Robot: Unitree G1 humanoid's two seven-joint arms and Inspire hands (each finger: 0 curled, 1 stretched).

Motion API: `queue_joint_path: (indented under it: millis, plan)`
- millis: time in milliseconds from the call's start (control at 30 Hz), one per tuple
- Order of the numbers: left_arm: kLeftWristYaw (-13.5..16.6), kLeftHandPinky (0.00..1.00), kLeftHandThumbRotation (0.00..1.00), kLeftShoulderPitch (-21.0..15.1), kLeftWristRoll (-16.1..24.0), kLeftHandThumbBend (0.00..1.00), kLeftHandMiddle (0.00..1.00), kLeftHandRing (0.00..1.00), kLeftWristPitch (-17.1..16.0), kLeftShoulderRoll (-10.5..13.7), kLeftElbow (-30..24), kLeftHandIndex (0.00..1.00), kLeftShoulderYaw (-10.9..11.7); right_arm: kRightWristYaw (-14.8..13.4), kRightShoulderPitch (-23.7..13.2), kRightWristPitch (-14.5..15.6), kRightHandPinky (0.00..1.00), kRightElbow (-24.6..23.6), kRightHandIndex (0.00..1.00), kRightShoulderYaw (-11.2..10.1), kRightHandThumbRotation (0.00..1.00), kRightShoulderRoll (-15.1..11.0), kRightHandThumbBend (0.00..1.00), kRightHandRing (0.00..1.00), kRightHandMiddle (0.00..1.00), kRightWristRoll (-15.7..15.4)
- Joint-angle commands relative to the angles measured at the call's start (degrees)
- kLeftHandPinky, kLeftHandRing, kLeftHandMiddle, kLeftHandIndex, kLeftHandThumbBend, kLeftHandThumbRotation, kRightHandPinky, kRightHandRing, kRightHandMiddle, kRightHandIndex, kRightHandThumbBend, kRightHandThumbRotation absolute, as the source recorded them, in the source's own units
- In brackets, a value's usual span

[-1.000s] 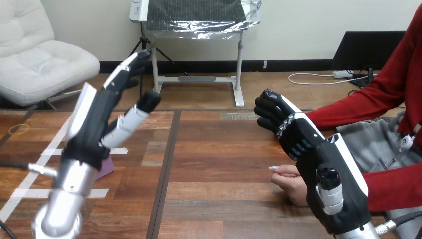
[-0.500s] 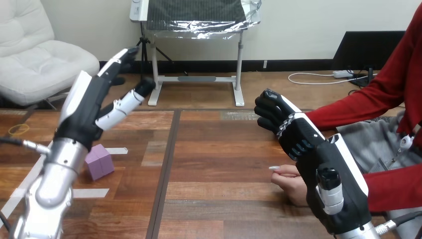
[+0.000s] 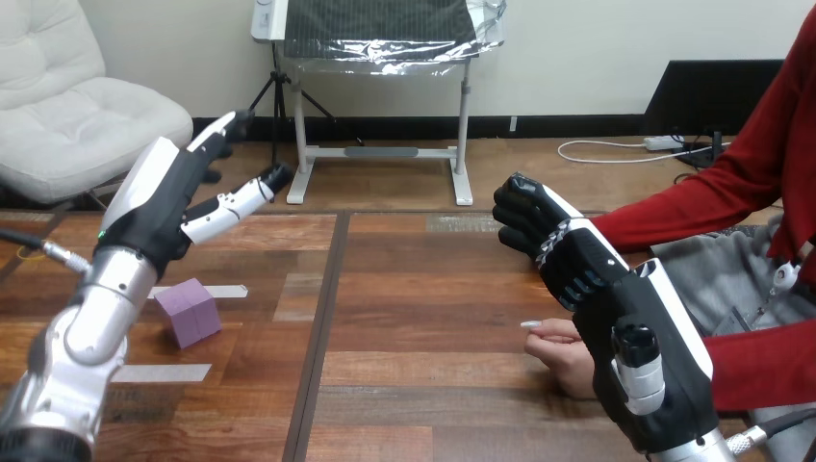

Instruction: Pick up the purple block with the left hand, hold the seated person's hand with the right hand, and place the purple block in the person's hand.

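Left hand [image 3: 159,207], fingers open and empty, has swung toward upper left, uncovering block [image 3: 188,310] on table [image 3: 414,289]; grasp not begun.

Head camera notes: I am looking forward and down across the wooden table [image 3: 423,318], facing its far edge. My left hand [image 3: 164,207] is showing at the view's left and my right hand [image 3: 616,298] at lower right, both sitting close to the lens and large. The person's hand [image 3: 563,351] is lying at the table's right side, near me.
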Motion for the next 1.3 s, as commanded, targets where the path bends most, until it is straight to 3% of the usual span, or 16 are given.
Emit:
queue_joint_path:
  millis: [0, 667, 1100, 1267]
  plan:
    - [1.66, 0.79, 0.78, -9.38, 2.93, 0.61, 0.91, 0.90, 1.62, 2.63, 6.05, 0.93, -2.71, -0.03, -2.15, -0.83, 0.91, -2.29, 0.90, -0.85, 1.00, -0.60, 0.91, 0.92, 0.91, 0.57]
    - [3.89, 0.76, 0.76, -15.60, 9.65, 0.63, 0.91, 0.90, 6.38, 3.96, 17.46, 0.93, -9.17, 0.44, -1.90, 0.38, 0.90, -3.15, 0.90, -0.39, 1.00, -0.61, 0.93, 0.92, 0.91, 1.25]
    - [3.94, 0.77, 0.75, -17.48, 11.36, 0.68, 0.92, 0.90, 11.13, 3.61, 21.57, 0.92, -12.64, 0.44, -2.24, -0.43, 0.90, -2.75, 0.90, -0.57, 1.00, -0.53, 0.92, 0.92, 0.91, 0.63]
    - [4.71, 0.76, 0.73, -17.50, 11.93, 0.68, 0.91, 0.90, 11.30, 3.70, 22.63, 0.92, -13.88, 0.50, -1.95, 0.25, 0.89, -3.33, 0.90, -0.48, 1.00, -0.64, 0.93, 0.91, 0.90, 0.97]
